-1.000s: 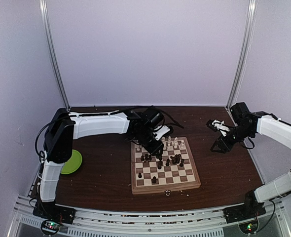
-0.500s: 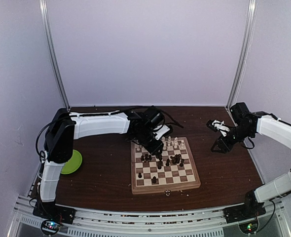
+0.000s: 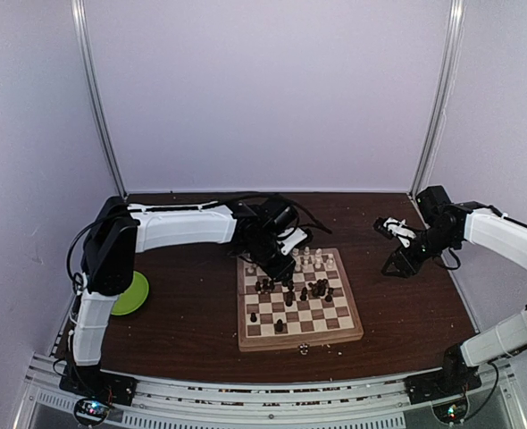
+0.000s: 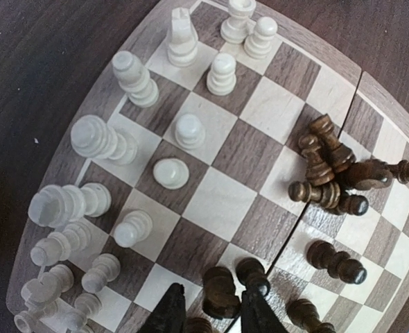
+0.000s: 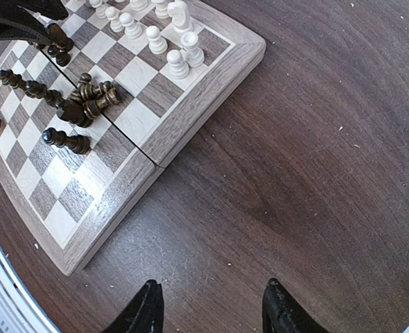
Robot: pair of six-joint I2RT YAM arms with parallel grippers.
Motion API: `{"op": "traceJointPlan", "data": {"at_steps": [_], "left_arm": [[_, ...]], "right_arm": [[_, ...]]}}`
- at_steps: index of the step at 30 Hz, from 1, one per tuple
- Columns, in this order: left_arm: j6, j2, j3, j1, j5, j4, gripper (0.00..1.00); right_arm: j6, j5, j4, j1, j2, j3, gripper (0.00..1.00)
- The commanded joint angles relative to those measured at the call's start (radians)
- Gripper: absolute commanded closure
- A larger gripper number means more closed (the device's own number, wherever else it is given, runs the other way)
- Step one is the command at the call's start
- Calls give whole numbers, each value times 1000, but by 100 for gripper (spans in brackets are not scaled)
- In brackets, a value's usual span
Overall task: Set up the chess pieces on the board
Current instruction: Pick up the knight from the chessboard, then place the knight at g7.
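The board (image 3: pixel 299 344) lies mid-table. Cream-white chess pieces (image 3: pixel 313 259) crowd its far edge, and dark ones (image 3: pixel 295 290) are scattered over its middle, some lying down. My left gripper (image 3: pixel 281 264) is low over the board's far left part. In the left wrist view its jaws (image 4: pixel 213 316) are open around a dark piece (image 4: pixel 222 291): the right finger (image 4: pixel 256 312) is beside it and the left finger (image 4: pixel 168 313) stands clear of it. White pieces (image 4: pixel 97 139) stand to the left, and a heap of dark ones (image 4: pixel 329 170) lies at the right. My right gripper (image 3: pixel 396 262) hangs open and empty over bare table, right of the board (image 5: pixel 190 118).
A lime-green plate (image 3: pixel 128 293) sits at the table's left edge, beside the left arm's base. Pale crumbs dot the dark wooden tabletop (image 5: pixel 315 159). The enclosure's walls stand close on the left, right and back.
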Motion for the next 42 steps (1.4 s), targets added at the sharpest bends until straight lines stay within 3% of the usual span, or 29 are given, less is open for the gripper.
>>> {"op": "traceJointPlan", "data": {"at_steps": [1,9,18,33,42], "left_arm": [[-1,20,3,-6,6,-15,72],[-3,23,5,-8,3,-28,77],[-1,-24,31,-8,-3,-47,91],[-1,-234,-68,-13,-17,-62,94],[136,-411,-158,-69,65,-229,94]], "right_arm": [[-8,16,-11,9,7,11,51],[-7,16,-12,13,8,10,51],[-6,18,-9,20,16,12,51],[-7,27,-6,23,6,7,51],[-8,35,-6,23,5,8,51]]}}
